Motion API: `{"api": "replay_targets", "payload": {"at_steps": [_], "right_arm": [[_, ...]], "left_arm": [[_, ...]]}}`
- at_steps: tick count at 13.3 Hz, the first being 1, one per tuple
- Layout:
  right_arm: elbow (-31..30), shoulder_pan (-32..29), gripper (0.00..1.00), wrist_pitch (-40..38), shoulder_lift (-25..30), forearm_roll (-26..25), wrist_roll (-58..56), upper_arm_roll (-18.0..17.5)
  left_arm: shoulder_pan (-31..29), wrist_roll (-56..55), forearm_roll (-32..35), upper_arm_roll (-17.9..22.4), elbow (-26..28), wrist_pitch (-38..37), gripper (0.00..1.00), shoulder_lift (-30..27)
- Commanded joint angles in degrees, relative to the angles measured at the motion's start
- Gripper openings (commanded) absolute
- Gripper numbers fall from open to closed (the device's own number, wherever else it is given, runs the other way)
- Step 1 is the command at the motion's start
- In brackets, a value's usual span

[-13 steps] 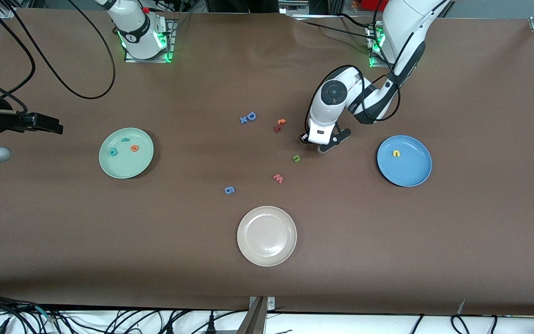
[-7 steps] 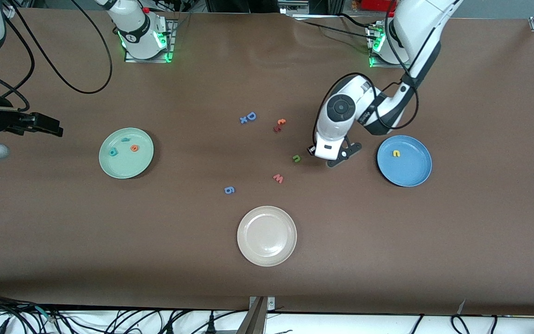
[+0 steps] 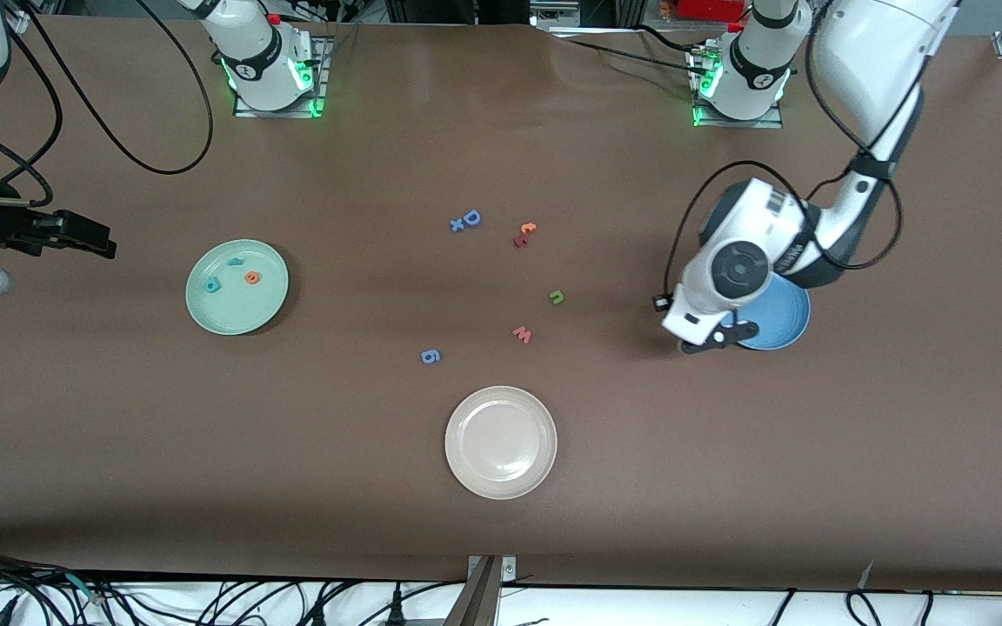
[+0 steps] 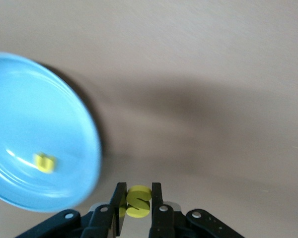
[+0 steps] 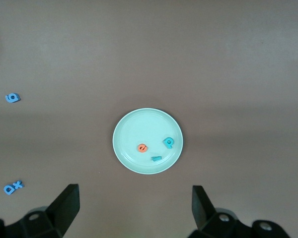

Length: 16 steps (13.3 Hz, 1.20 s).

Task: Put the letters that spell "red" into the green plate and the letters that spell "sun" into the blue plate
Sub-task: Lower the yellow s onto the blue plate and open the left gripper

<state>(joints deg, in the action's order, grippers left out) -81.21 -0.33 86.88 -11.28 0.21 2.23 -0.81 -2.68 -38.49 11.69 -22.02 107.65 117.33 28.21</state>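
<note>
Left wrist view gives us the left gripper point(image 4: 137, 208) clenched on the yellow "s" point(image 4: 138, 201), hanging over bare table just beside the rim of the blue plate point(image 4: 20, 104), where the yellow "u" point(image 4: 44, 162) lies. In the front view we see the green "n" point(image 3: 557, 297) on the table between the two coloured plates, near a red "w" point(image 3: 523, 334). The green plate point(image 3: 268, 306) holds the teal "r" point(image 3: 236, 261), orange "e" point(image 3: 251, 278) and teal "d" point(image 3: 212, 284). Our right gripper point(image 5: 134, 208) waits high over the right arm's end, its jaws spread wide and empty.
</note>
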Motion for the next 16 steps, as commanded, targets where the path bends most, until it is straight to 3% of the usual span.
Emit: {"api": "replay_targets", "payload": {"at_steps": [1,2,4,5,9,10,11,12,15,16], "right_arm": [[-0.36,0.5,1.0,0.48,1.52,0.23,-0.04,0.99],[0.08,0.59,1.0,0.48,1.43,0.49,0.4,0.9],[0.18,-0.46,1.0,0.48,0.99,8.18,1.01,1.33],[0.09,-0.64,1.0,0.48,0.91,8.57,1.02,1.69],[-0.26,-0.11,1.0,0.31,0.47,2.86,0.67,1.07],[-0.26,-0.11,1.0,0.05,-0.49,2.78,0.23,1.07],[-0.26,-0.2,1.0,-0.22,-0.5,2.78,0.14,1.07],[-0.26,0.15,1.0,-0.22,-0.5,2.43,0.23,0.9],[-0.7,2.52,1.0,-0.57,-0.68,-1.61,0.41,0.9],[-0.88,2.44,1.0,-1.18,-0.68,-1.53,0.32,0.9]], "left_arm": [[-4.16,9.1,1.93,-0.75,-0.51,-1.93,0.26,-0.26],[-5.22,11.39,2.02,-0.66,-0.42,-1.93,0.26,-0.17],[-7.06,15.0,2.02,-0.66,-0.42,-2.54,0.27,-0.17],[-7.68,16.24,2.02,-0.57,-0.42,-2.72,0.29,-0.17],[-9.18,18.44,3.16,-0.57,-0.42,-2.63,0.34,-0.17],[-9.18,18.36,3.16,-0.57,-0.51,-2.63,0.47,-0.08],[-8.84,17.92,3.07,-0.66,-0.68,-2.63,0.79,0.09],[-8.4,17.75,3.07,-0.74,-1.38,-2.63,0.95,0.1],[-5.86,16.52,0.98,-1.71,-2.53,-1.76,1.0,0.53],[-4.28,13.47,-3.13,-1.71,-2.62,-0.28,1.0,0.45]]}}
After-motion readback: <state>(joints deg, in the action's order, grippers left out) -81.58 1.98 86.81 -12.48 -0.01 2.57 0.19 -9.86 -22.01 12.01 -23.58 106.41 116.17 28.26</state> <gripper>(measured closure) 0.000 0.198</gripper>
